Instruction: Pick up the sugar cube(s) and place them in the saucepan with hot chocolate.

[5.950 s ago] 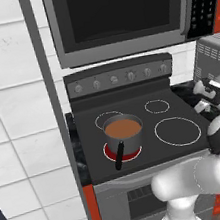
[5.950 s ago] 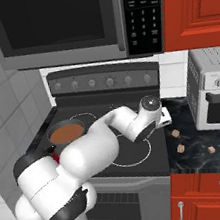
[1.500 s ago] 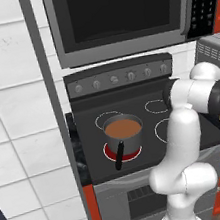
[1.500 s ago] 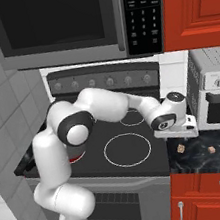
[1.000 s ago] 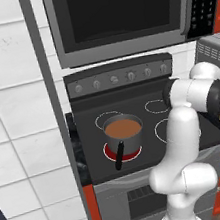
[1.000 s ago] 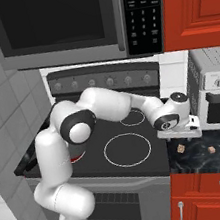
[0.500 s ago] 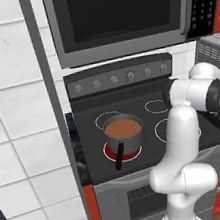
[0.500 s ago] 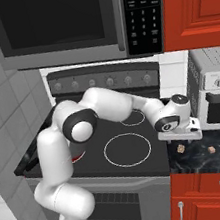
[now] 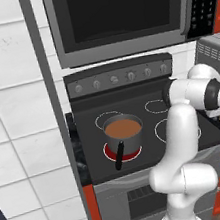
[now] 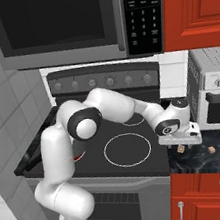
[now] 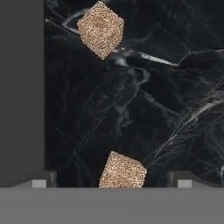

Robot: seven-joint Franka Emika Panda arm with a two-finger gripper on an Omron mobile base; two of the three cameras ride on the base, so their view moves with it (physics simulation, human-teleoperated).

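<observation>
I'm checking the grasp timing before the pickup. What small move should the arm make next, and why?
Probably descend a little further, then close. In the hand view the nearer tan sugar cube lies on the black marble counter between the open gripper fingertips, untouched; the right base view shows the cube just under the hand.

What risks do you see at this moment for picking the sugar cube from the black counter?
The nearer sugar cube sits between the open end effector fingertips but turned at an angle, so closing may catch its corners and it may slip or pop out. The second sugar cube lies apart on the counter and could be forgotten. The saucepan is far across the stove, so a weak grip might drop the cube.
</observation>
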